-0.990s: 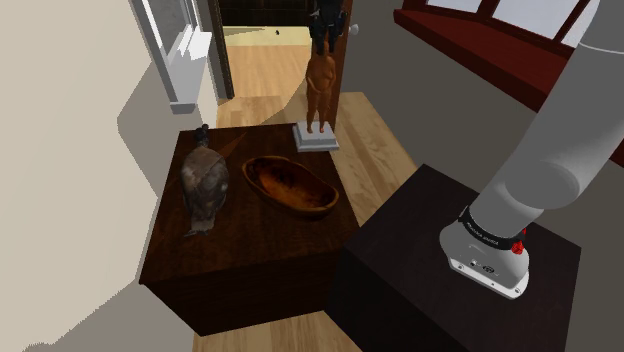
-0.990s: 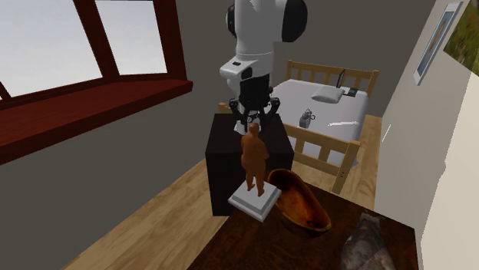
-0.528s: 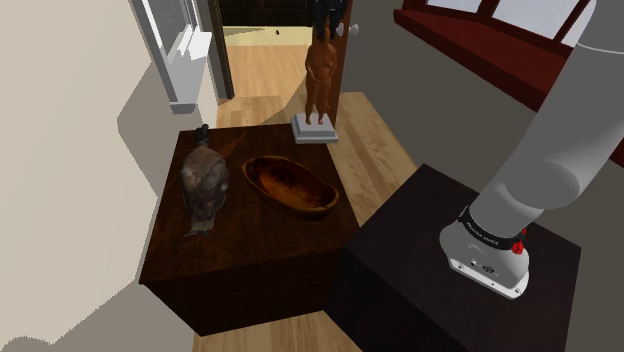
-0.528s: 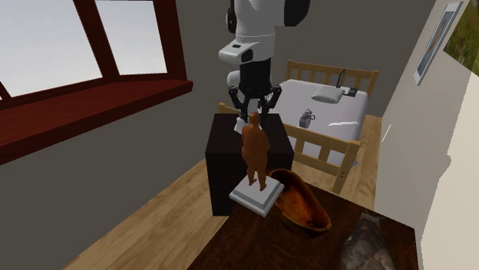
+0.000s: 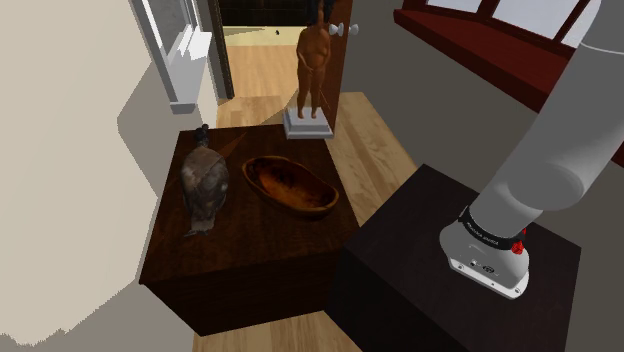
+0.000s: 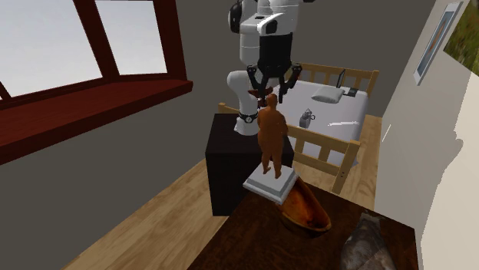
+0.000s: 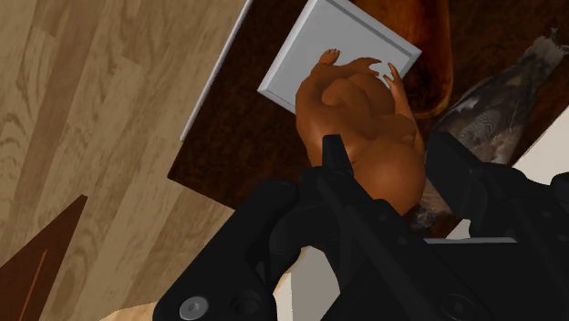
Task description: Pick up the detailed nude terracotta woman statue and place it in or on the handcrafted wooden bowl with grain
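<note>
Grasping the orange-brown statue point(image 6: 269, 138) by its head, my end effector point(image 6: 269, 93) holds it aloft — at the bowl's point(image 5: 290, 184) one o'clock, shoulder view.

Location: a bedroom in a home. Evidence: bed point(image 6: 343, 115) at the far side, plank floor point(image 6: 153, 222), window point(image 6: 77, 46) at left, framed picture point(image 6: 439, 34) at right.

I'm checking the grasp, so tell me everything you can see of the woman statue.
The statue is an orange-brown, terracotta-looking nude standing figure fixed on a pale grey square base. It hangs upright, clasped at its top between the fingers of the black gripper. Its base is clear of the dark table, above the table's edge by the brown bowl. Nothing else touches it.
</note>
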`<state>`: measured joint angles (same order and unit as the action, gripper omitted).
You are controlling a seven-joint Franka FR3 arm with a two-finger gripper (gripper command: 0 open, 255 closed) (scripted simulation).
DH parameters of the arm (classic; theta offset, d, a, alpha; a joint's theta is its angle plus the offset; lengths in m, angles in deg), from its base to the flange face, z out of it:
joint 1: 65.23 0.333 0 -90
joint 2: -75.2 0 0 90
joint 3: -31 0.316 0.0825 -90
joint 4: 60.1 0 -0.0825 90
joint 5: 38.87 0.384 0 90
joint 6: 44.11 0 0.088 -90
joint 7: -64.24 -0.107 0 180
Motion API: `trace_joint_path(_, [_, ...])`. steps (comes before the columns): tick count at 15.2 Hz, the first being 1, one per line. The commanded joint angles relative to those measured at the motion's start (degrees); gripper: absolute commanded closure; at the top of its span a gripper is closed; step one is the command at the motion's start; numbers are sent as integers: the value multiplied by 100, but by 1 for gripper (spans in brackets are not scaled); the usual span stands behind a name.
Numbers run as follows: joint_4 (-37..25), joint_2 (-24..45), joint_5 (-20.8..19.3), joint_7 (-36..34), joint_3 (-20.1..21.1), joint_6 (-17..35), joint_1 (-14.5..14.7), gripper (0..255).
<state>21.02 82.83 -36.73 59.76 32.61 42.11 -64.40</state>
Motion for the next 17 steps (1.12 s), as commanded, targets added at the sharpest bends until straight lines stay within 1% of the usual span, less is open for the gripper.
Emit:
trace_joint_path(1, [-232, -57, -1, -240, 97, -269, 129, 255])
trace_joint_path(5, [-797, -2, -9, -681, 279, -761, 372, 255])
trace_joint_path(8, [-1368, 140, -26, -1029, 421, -1176, 571, 255])
trace_joint_path(10, [-1847, 299, -50, -1272, 515, -1488, 720, 255])
trace_joint_path(13, [-2812, 687, -118, -1655, 659, -2053, 984, 255])
trace_joint_path(14, [-3027, 783, -136, -1723, 681, -2170, 1040, 255])
trace_joint_path(17, [-2264, 451, -86, -1682, 666, -1737, 991, 255])
